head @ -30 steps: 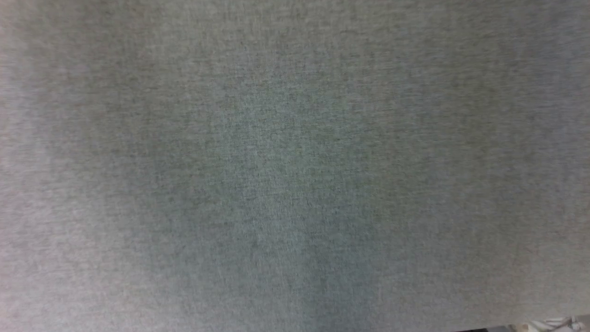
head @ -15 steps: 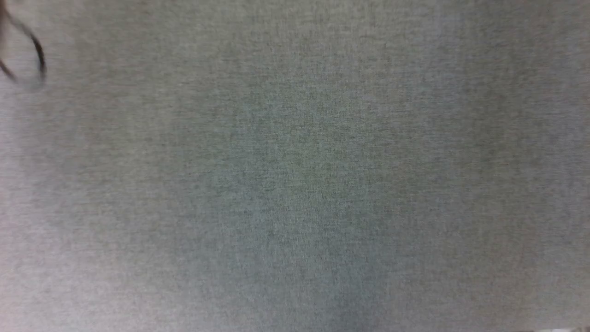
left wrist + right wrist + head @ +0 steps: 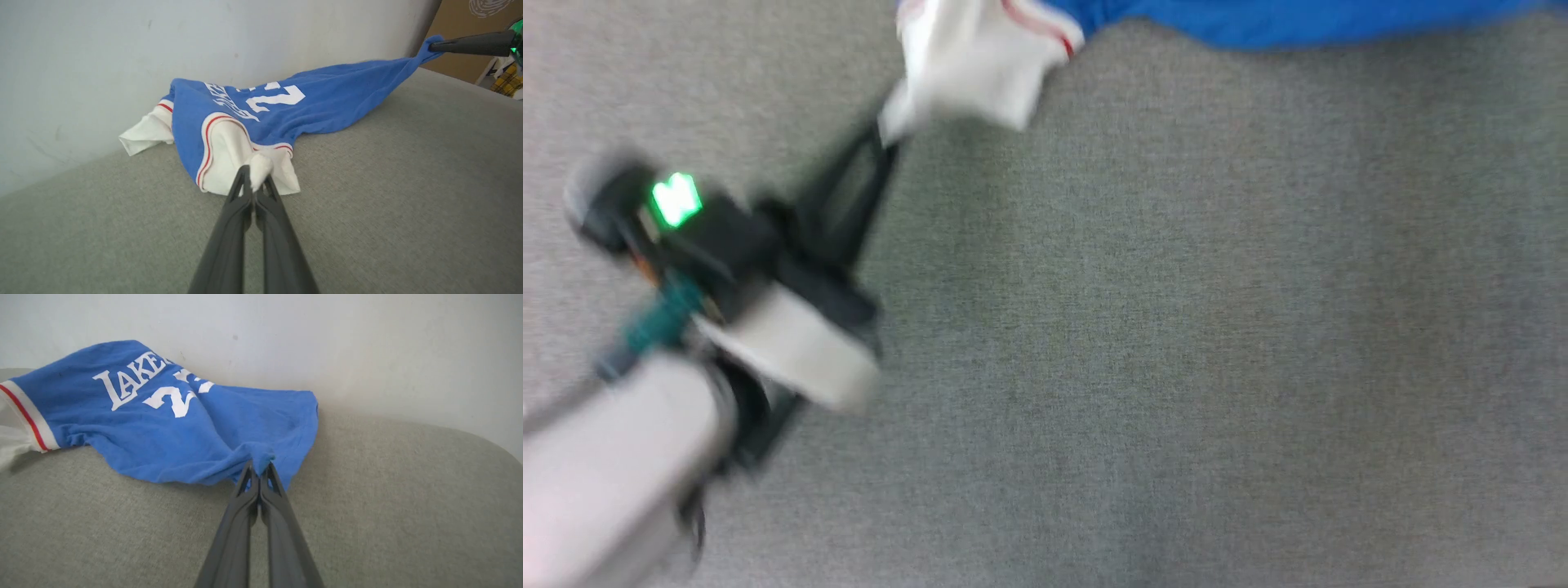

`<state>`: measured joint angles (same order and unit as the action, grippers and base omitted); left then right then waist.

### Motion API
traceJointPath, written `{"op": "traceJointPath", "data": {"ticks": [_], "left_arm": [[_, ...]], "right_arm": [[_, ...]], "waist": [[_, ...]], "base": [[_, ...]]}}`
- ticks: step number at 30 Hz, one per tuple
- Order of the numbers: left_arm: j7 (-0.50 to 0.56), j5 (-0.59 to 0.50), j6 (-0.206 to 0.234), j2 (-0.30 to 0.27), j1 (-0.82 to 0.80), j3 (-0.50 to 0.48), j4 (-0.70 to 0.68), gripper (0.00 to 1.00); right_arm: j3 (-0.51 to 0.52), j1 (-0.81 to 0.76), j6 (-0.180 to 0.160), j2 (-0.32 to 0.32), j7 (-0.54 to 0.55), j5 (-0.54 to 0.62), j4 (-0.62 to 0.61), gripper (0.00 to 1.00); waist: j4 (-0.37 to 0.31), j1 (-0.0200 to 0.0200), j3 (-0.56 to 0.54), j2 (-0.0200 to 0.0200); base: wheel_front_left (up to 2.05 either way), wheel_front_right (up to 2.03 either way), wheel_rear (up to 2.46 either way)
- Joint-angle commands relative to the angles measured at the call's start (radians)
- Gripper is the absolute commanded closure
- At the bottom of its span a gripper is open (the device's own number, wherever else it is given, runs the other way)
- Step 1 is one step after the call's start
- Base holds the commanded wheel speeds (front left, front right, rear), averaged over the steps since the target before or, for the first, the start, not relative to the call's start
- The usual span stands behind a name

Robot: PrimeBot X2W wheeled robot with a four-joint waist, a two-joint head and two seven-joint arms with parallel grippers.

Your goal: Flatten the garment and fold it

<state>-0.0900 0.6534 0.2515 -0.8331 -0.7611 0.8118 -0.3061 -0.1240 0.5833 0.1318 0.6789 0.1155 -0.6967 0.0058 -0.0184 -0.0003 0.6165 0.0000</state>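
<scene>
Garment (image 3: 253,110): lies crumpled on grey fabric surface (image 3: 408,183), close beside pale wall (image 3: 122,41). Chest lettering creased, partly unreadable. Far white sleeve half hidden behind blue body.
Left pincer (image 3: 255,185): closed on edge of near white sleeve.
Right pincer (image 3: 259,469): closed on blue hem corner, cloth stretched toward it.
Head view: blurred. Garment cut off at top edge, left arm smeared.

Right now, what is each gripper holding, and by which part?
Left gripper pinches the shirt by a white sleeve; right gripper pinches its blue lower edge.
</scene>
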Motion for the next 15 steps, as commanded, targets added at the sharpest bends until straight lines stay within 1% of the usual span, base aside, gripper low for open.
{"op": "traceJointPath", "data": {"ticks": [1,3,6,8,9,10,12,15], "left_arm": [[-0.008,0.012,0.017,-0.005,0.041,0.009,-0.01,1.0],[-0.002,0.032,0.056,-0.016,0.123,0.031,-0.022,1.0],[0.014,0.07,0.096,-0.029,0.231,0.064,-0.022,1.0],[0.033,0.101,0.116,-0.024,0.292,0.089,-0.024,1.0],[0.052,0.133,0.128,-0.019,0.343,0.111,-0.018,1.0],[0.052,0.133,0.128,-0.019,0.343,0.111,-0.018,1.0],[0.08,0.174,0.128,-0.01,0.389,0.136,-0.01,1.0],[0.114,0.24,0.113,0.004,0.447,0.166,0.007,1.0]], "right_arm": [[0.008,-0.031,-0.001,-0.014,0.004,0.006,-0.009,1.0],[0.016,-0.097,-0.001,-0.038,0.004,0.015,-0.019,1.0],[0.03,-0.187,-0.001,-0.071,0.002,0.026,-0.028,1.0],[0.037,-0.244,-0.001,-0.086,0.005,0.033,-0.031,1.0],[0.044,-0.297,-0.001,-0.1,0.01,0.039,-0.031,1.0],[0.044,-0.297,-0.001,-0.1,0.01,0.039,-0.031,1.0],[0.049,-0.35,-0.001,-0.105,0.018,0.05,-0.027,1.0],[0.056,-0.425,-0.001,-0.117,0.038,0.05,-0.015,1.0]], "waist": [[0.005,0.0003,-0.044,0.0],[0.003,0.0003,-0.065,0.0],[0.007,0.0003,-0.101,0.0],[0.011,0.0003,-0.126,0.0],[0.014,0.0003,-0.149,0.0],[0.014,0.0003,-0.149,0.0],[0.019,0.0003,-0.173,0.0],[0.023,0.0003,-0.205,0.0]], "base": [[0.0,0.0,0.0],[0.0,0.0,0.0],[0.0,0.0,0.0],[0.0,0.0,0.0],[0.0,0.0,0.0],[0.0,0.0,0.0],[0.0,0.0,0.0],[0.0,0.0,0.0]]}}
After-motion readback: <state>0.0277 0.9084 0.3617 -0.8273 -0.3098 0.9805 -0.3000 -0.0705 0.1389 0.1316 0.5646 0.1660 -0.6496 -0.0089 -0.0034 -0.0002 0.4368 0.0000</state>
